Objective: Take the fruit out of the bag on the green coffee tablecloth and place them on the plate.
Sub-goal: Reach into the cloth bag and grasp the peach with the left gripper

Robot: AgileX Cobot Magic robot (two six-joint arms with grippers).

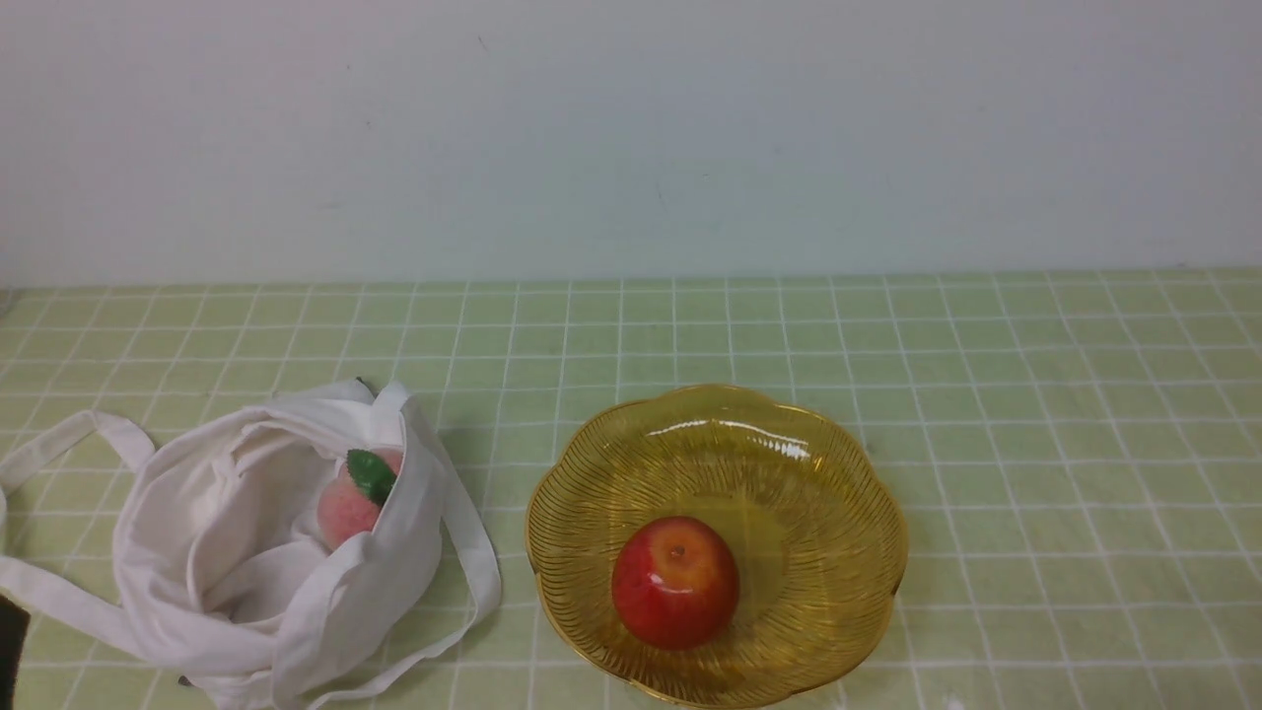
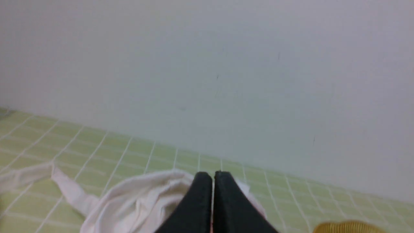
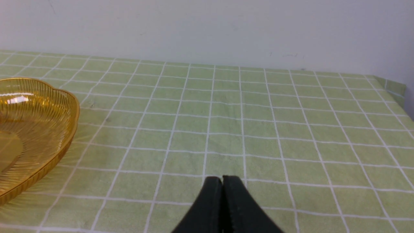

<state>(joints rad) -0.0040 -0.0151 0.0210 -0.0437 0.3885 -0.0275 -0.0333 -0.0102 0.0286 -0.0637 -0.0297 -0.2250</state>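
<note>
A pale-pink peach [image 1: 347, 509] with a green leaf lies inside the open white cloth bag [image 1: 227, 552] at the front left of the green checked tablecloth [image 1: 1035, 444]. The amber scalloped plate [image 1: 848, 493] sits to the bag's right and holds a glossy red-and-yellow apple [image 1: 675, 582]. My left gripper [image 2: 212, 176] is shut and empty, on the near side of the bag [image 2: 136, 200]; the peach is hidden in that view. My right gripper [image 3: 222, 180] is shut and empty over bare cloth, to the right of the plate [image 3: 48, 129]. Only the left gripper's edge shows in the front view.
A pale wall stands behind the table. The bag's long strap handles [image 1: 59, 444] trail to the left and loop at the front near the plate [image 1: 473, 592]. A dark edge [image 1: 10, 651] shows at the front left corner. The table's right edge [image 3: 394, 89] shows in the right wrist view.
</note>
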